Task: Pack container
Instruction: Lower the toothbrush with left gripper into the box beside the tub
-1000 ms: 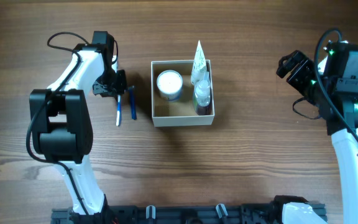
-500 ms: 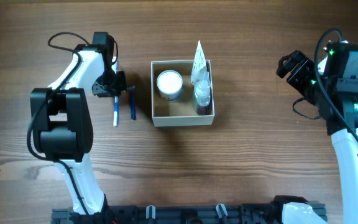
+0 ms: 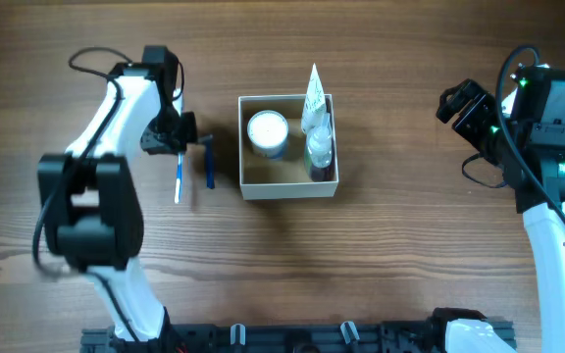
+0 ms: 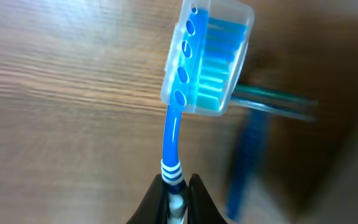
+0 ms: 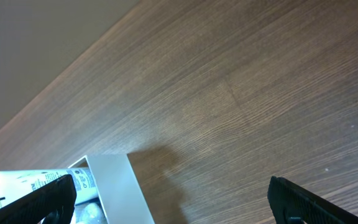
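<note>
At centre, container [image 3: 288,188] — square, white walls, tan floor; left gripper [image 4: 178,186] pinches toothbrush [image 4: 207,62], right gripper [image 3: 455,102] spread wide — empty.

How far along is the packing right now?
Done: jar, tube and small bottle sit in the container. In hand: the left end effector is shut on the capped toothbrush, beside the container. Left: that toothbrush and the blue razor on the table. The right end effector is open.
</note>
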{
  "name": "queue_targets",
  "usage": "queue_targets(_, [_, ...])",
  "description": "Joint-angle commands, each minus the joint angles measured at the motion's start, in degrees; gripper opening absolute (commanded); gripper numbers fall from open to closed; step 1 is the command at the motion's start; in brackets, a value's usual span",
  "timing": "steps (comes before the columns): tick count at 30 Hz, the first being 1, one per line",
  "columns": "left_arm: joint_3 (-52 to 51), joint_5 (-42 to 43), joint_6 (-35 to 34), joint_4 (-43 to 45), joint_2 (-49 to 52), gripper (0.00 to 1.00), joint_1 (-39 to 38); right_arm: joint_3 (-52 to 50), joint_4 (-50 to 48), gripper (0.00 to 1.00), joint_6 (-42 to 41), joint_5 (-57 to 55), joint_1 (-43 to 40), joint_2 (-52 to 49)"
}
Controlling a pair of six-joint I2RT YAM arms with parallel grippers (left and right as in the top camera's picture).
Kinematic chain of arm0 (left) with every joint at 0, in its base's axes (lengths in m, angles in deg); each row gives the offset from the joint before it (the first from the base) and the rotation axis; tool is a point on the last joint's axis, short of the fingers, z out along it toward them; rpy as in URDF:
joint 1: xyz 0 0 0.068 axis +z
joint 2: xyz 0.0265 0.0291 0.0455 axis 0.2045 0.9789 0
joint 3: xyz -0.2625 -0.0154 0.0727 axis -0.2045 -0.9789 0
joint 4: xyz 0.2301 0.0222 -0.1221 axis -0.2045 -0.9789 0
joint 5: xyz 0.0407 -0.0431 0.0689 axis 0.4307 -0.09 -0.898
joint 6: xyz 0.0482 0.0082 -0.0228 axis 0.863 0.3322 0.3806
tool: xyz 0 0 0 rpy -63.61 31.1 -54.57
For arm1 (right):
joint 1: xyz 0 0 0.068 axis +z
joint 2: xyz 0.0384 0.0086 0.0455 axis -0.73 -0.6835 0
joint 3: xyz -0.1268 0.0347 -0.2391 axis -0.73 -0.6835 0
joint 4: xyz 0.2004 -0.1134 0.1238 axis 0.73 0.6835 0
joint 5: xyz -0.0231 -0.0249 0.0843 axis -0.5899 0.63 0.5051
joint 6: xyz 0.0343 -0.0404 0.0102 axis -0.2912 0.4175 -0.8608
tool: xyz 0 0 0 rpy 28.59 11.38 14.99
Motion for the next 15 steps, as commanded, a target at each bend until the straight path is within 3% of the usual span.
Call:
queue_targets(1, [2.7,0.8,-4.2,0.0,-10.9,0.04,-4.8,1.0,-0.2,1.00,-0.8,0.7,-0.1,-0.3])
queue_targets(7, [2.7,0.9,-10.8,2.2,-17.1,0.04,-15.2,1.0,-0.2,1.00,-0.8,0.7,-0.1,-0.3])
queue_targets(15, [2.7,-3.3,-17.8,8.7,-14.1,0.04,-26.1,1.0,-0.2,1.00,-0.8,0.7,-0.1,-0.3])
